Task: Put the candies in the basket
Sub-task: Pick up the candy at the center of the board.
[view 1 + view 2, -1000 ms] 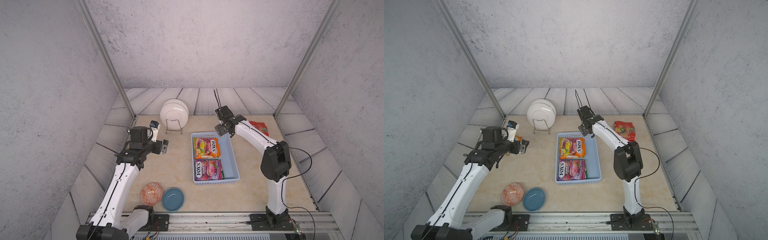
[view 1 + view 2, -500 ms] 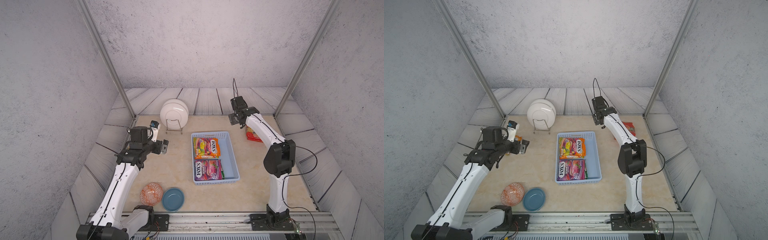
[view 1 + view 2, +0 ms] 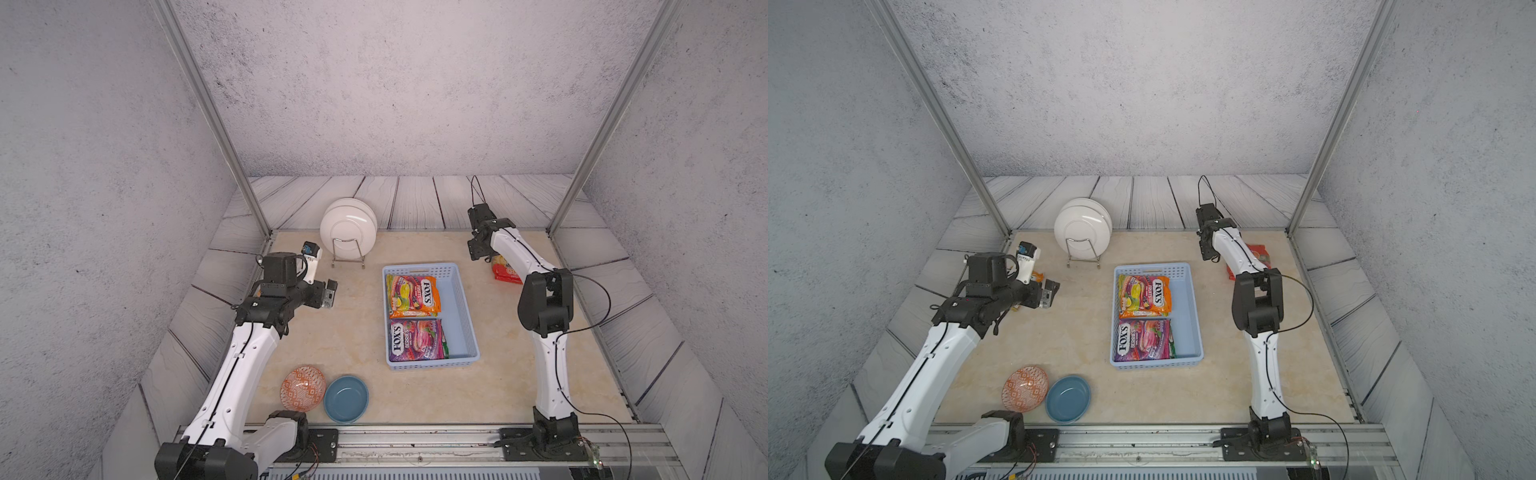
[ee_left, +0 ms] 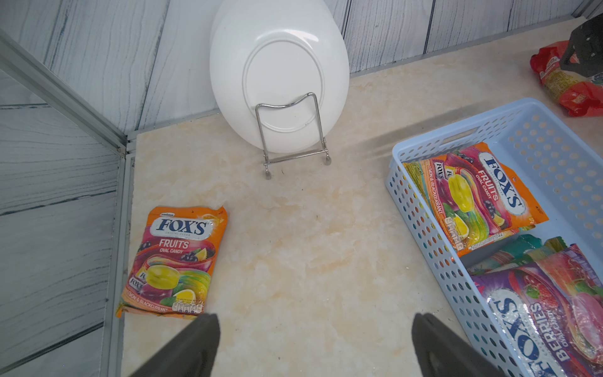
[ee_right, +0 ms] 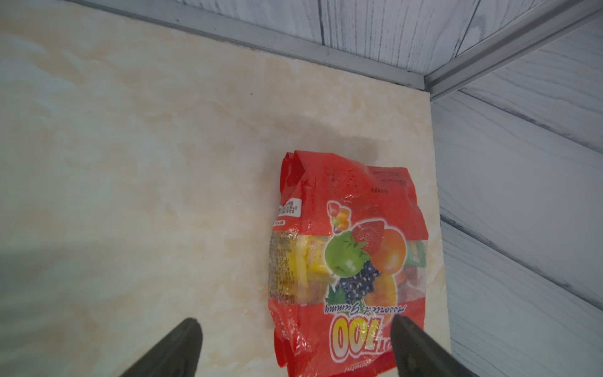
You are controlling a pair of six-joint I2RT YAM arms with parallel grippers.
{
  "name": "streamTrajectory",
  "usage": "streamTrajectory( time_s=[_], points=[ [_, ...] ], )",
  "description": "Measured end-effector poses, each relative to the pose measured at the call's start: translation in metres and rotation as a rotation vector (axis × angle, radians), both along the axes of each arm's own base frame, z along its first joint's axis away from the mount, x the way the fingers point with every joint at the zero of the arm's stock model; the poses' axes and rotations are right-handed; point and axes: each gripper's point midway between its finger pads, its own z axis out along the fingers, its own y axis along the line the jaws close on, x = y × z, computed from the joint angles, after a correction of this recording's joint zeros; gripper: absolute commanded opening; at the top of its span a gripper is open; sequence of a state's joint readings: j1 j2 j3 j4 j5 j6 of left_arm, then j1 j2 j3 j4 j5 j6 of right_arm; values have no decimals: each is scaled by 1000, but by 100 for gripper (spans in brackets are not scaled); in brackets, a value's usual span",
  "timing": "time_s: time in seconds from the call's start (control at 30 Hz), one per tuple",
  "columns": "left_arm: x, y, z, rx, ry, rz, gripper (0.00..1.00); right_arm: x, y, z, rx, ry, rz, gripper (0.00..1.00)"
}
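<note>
Centre of frame in both top views: shallow light blue perforated plastic basket (image 3: 461, 291), w/ orange FOX'S fruits bag (image 3: 413, 296) at far end and purple FOX'S berries bag (image 3: 415, 338) at near end. Right gripper (image 5: 293, 323) spread wide, empty, over flat red fruit-printed candy bag (image 5: 349, 261) on tabletop (image 5: 130, 163), upper right of basket; finger contact unclear. Left gripper (image 4: 315, 318) also spread, empty, near second orange FOX'S bag (image 4: 176, 261) flat on tabletop, centre-left.

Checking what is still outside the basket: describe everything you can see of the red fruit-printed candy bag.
The red candy bag is glossy, crinkled plastic with a clear middle band showing sweets, printed with strawberry, apple, orange and grapes. It lies flat on the table near its far right corner, outside the basket. The open right gripper hangs over one end, not closed on it.
</note>
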State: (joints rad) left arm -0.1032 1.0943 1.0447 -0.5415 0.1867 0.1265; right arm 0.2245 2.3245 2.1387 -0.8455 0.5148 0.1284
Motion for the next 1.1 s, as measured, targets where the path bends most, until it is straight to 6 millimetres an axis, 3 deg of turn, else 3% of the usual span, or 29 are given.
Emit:
streamTrajectory(
  time_s=[0.27,0.53,0.77,0.87,0.93,1.0,1.1],
  points=[
    [3,0,-7,2,20,0,98,7,-24,-24,25,36,-64,90],
    [4,0,-9,3,29,1,98,3,-37,-66,41,124,-93,80],
    [4,2,-9,3,29,6,98,5,-38,-70,42,137,-89,50],
    [4,2,-9,2,29,6,98,4,-37,-70,43,142,-83,31],
    [4,2,-9,2,29,7,98,6,-37,-71,45,139,-77,11],
    [4,2,-9,1,29,6,98,6,-36,-73,40,143,-63,0],
    [4,2,-8,0,27,6,98,6,-35,-73,40,150,-45,0]
  ],
)
